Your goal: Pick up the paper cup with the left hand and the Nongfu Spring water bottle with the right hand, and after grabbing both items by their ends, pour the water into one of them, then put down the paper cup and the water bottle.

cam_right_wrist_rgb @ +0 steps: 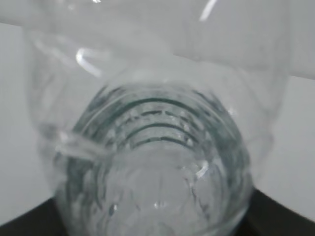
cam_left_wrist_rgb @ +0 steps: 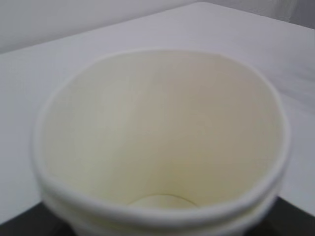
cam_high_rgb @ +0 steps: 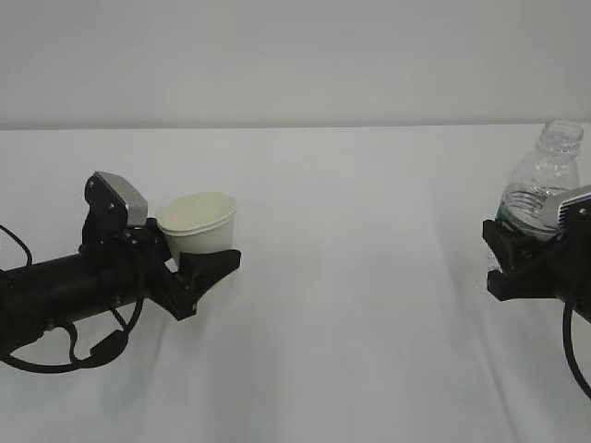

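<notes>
- The bottle (cam_high_rgb: 543,185) sits at the far right edge, its lower half hidden behind the right gripper (cam_high_rgb: 513,247), whose fingers are clamped on it (the arm is cut off).
- Up close the bottle is a blur of clear ribs; water shows low inside.
- The left gripper (cam_high_rgb: 199,268) grips the base of the paper cup (cam_high_rgb: 200,224), tilted, above the table (cam_high_rgb: 369,323).
- The cup's cream inside looks dry.

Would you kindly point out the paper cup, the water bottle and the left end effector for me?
paper cup (cam_high_rgb: 205,233): exterior view, on its white outer wall.
water bottle (cam_high_rgb: 543,175): exterior view, on the clear shoulder below the neck.
left end effector (cam_high_rgb: 205,266): exterior view, on the black jaw under the cup.
</notes>
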Motion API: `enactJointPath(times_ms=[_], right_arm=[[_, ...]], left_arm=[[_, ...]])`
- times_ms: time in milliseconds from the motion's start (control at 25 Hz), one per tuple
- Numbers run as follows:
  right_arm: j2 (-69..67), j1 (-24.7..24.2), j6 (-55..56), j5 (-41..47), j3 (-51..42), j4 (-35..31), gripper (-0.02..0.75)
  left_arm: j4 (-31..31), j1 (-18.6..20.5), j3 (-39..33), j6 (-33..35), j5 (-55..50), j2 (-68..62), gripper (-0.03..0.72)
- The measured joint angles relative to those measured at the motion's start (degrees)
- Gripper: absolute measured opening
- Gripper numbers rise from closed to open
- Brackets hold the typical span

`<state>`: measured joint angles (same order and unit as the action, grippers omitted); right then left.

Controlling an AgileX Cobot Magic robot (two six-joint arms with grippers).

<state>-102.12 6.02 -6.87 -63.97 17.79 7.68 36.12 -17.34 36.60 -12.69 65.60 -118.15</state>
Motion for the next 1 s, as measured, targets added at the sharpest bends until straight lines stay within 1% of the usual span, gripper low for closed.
enactJointPath(times_ms=[80,120,240,320,560,760,1000], right_arm=[[0.00,0.00,-0.89,0.00,0.00,1.04,0.402],[0.00,0.00,-1.10,0.00,0.00,1.70,0.402],[0.13,0.00,-1.47,0.00,0.00,2.77,0.402],[0.77,0.00,-1.61,0.00,-0.02,3.15,0.402],[4.23,0.00,-1.61,0.00,-0.35,4.15,0.402],[6.27,0.00,-2.13,2.53,-0.35,4.15,0.402],[6.76,0.00,-3.72,6.70,-0.48,4.28,0.402]], left_arm=[[3.47,-0.12,0.00,-1.69,0.00,0.00,0.465],[4.27,-0.56,0.00,-2.10,0.00,0.00,0.465],[4.88,-2.95,0.27,-2.60,0.00,0.00,0.465],[4.88,-5.24,1.59,-2.69,0.00,-0.12,0.465],[5.02,-10.54,7.89,-3.76,0.00,-3.85,0.465],[7.75,-13.04,12.90,-6.16,-0.26,-5.25,0.465],[11.76,-15.55,18.37,-9.80,-4.02,-5.96,0.464]])
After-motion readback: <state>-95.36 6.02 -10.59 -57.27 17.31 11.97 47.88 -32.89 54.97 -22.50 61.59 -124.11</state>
